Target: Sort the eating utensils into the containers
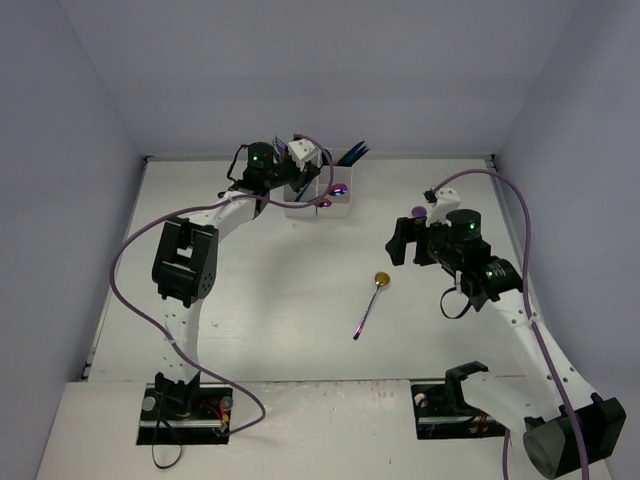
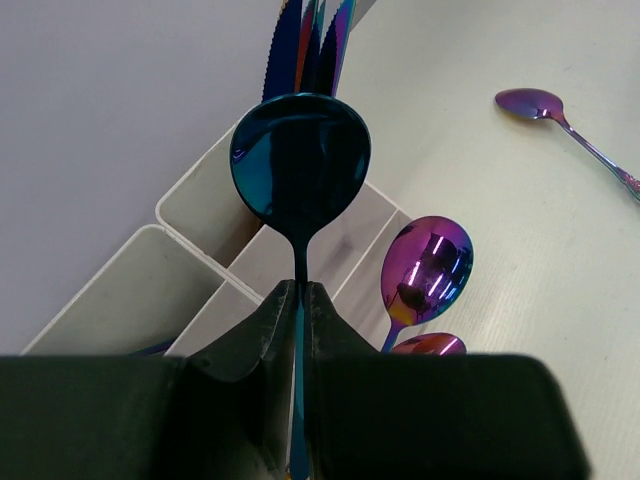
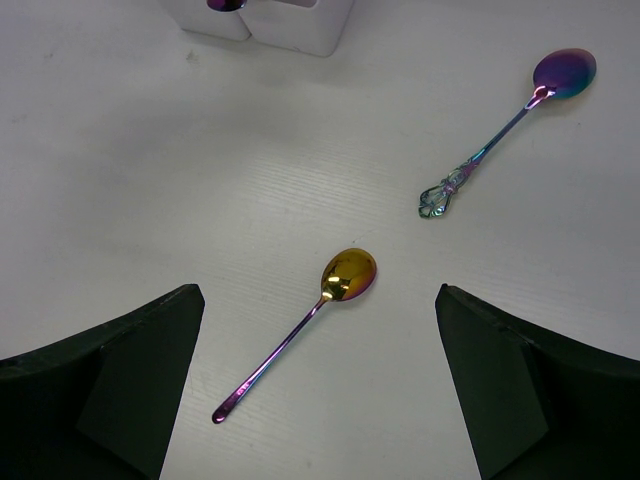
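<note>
Containers (image 2: 185,200) far back on the worktop (image 1: 280,300) hold blue knives (image 2: 320,40) behind and purple spoons (image 2: 430,265) in front. Left hand (image 2: 300,300) is clamped on the handle of a blue spoon (image 2: 300,160), bowl up, above them. Right hand (image 3: 318,300) gapes wide and empty over a gold spoon (image 3: 348,274).

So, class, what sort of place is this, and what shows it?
Probably a robotics lab cell: left arm and right arm bolted to a white table, plain walls boxing it in.

Glossy, mirror-like metal blue spoon (image 2: 300,165); matt white, seemingly plastic containers (image 2: 110,300); faintly grained table (image 3: 150,180).
</note>
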`<state>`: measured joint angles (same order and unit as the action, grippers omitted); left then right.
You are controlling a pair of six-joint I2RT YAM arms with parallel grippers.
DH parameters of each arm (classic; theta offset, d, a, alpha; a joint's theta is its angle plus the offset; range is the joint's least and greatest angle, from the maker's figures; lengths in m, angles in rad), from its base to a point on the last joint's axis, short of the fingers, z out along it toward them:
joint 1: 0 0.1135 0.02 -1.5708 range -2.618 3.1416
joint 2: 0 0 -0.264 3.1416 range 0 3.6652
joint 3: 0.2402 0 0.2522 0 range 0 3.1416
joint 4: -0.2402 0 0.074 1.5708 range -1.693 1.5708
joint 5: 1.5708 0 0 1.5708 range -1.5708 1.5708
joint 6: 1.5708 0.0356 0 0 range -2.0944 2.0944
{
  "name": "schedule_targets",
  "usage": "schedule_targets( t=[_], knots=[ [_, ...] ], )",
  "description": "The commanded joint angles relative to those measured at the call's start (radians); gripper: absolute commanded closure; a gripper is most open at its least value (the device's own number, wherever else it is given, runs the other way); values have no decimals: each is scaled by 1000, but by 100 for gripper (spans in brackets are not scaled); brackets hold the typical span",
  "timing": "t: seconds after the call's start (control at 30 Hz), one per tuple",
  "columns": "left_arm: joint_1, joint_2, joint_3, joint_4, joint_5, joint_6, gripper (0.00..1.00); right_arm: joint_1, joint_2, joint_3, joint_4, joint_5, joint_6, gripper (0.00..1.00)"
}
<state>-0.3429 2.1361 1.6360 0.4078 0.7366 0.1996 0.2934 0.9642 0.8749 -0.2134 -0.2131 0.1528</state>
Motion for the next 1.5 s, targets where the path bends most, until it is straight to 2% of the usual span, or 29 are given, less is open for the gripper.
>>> schedule_targets(
  t=[0.0, 0.13, 0.33, 0.47, 0.63, 0.73, 0.8, 0.9, 0.93, 1.03, 1.17, 1.3, 1.47],
  knots=[
    [28, -74, -19, 119, 20, 6, 100, -9, 13, 27, 39, 6, -8, 0],
    [39, -83, -59, 117, 21, 6, 100, -8, 15, 29, 39, 0, -10, 0],
    [36, -89, -102, 106, 7, -10, 88, -8, 6, 27, 37, -8, -7, 0],
    [33, -127, -125, 105, -68, -58, 82, -8, 4, 27, 37, -4, 1, 0],
    [17, -242, -164, 59, -203, -86, 70, -9, 5, 35, 37, 1, -3, 0],
    [-19, -334, -199, 17, -269, -110, 68, -9, -5, 49, 36, 16, -3, 0],
    [-56, -382, -222, -33, -329, -132, 67, -11, -10, 58, 34, 37, 5, 0],
    [-169, -456, -244, -176, -495, -224, 64, -19, -14, 63, 23, 77, 22, 0],
    [-210, -474, -254, -220, -541, -244, 61, -23, -12, 62, 18, 87, 29, 0],
    [-330, -516, -292, -315, -661, -325, 42, -33, -19, 48, 2, 146, 68, 0],
    [-451, -496, -265, -484, -726, -471, 32, -64, -66, 33, -20, 260, 110, 0],
    [-565, -415, -203, -631, -831, -519, 30, -87, -107, 36, -63, 387, 134, 0],
    [-615, -335, -161, -673, -828, -631, 30, -101, -130, 48, -157, 540, 181, 0]
  ],
)
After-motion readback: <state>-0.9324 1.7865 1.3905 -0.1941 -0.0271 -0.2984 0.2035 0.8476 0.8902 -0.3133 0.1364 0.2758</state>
